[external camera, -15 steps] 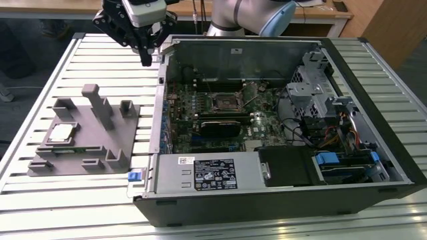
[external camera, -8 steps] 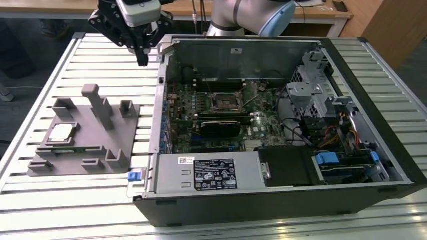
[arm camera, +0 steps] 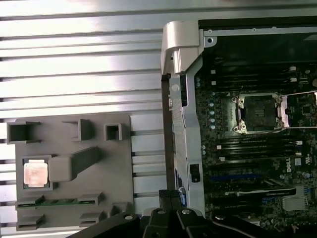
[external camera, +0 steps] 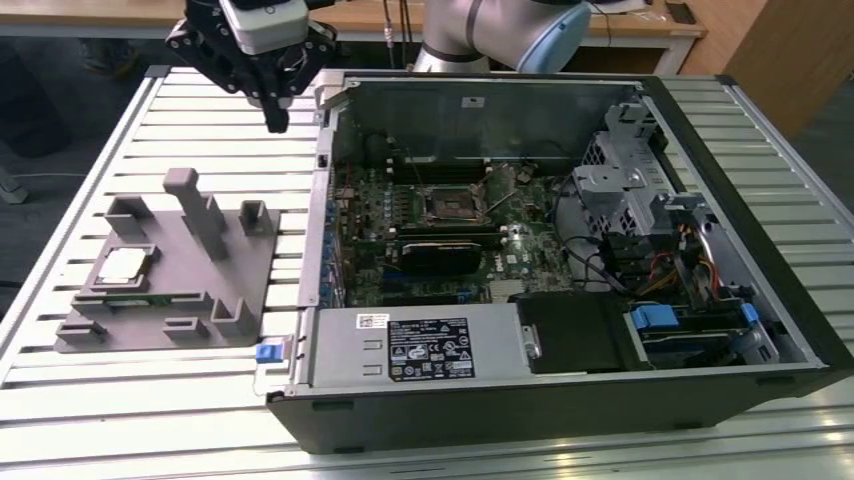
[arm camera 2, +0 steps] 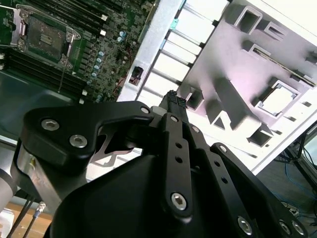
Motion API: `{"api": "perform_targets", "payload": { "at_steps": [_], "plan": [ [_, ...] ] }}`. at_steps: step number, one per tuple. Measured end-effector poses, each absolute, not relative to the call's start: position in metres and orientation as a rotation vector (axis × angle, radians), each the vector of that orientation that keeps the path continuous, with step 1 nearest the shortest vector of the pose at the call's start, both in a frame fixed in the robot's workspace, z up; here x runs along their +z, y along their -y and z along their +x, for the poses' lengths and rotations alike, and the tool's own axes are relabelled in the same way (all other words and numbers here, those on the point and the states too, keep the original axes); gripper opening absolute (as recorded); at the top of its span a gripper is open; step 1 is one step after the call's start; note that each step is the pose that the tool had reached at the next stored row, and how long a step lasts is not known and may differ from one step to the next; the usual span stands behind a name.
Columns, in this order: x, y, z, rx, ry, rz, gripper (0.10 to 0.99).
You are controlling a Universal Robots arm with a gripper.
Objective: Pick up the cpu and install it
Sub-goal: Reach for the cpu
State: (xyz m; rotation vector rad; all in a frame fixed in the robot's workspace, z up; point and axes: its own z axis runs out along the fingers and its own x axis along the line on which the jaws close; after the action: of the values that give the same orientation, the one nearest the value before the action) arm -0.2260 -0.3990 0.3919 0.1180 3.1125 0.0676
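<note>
Above the slatted metal tabletop, the black tool hangs pressed together and empty, well apart from the small silvery square cpu; pickup looks unbegun and needs it spread.

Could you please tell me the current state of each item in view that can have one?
gripper: shut, holding nothing, clear of the cpu.
cpu: lying flat in a recess of the grey fixture, untouched.
socket: uncovered and empty.
computer case: lying on its side, open, interior exposed.
</note>
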Motion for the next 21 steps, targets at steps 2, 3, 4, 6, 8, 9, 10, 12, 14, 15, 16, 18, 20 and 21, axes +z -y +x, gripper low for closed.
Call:
{"api": "perform_targets", "payload": {
  "at_steps": [2,3,4,6,8,9,10,12,14,15,16,18,20,21],
  "plan": [
    [0.392,0.399,-0.228,0.068,-3.112,0.118,0.106],
    [0.392,0.399,-0.230,0.068,-3.113,0.118,0.106],
    [0.392,0.399,-0.231,0.068,-3.113,0.118,0.106],
    [0.392,0.399,-0.233,0.068,-3.113,0.118,0.106],
    [0.392,0.399,-0.236,0.068,-3.113,0.118,0.106],
    [0.392,0.399,-0.237,0.068,-3.113,0.118,0.106],
    [0.392,0.399,-0.238,0.068,-3.113,0.118,0.106],
    [0.392,0.399,-0.240,0.068,-3.113,0.118,0.106],
    [0.392,0.399,-0.243,0.068,-3.113,0.118,0.106],
    [0.392,0.399,-0.244,0.068,-3.113,0.118,0.106],
    [0.392,0.399,-0.245,0.068,-3.113,0.118,0.106],
    [0.392,0.399,-0.248,0.068,-3.113,0.118,0.106],
    [0.392,0.399,-0.250,0.068,-3.113,0.118,0.106],
    [0.392,0.399,-0.251,0.068,-3.112,0.118,0.106]
  ]
}}
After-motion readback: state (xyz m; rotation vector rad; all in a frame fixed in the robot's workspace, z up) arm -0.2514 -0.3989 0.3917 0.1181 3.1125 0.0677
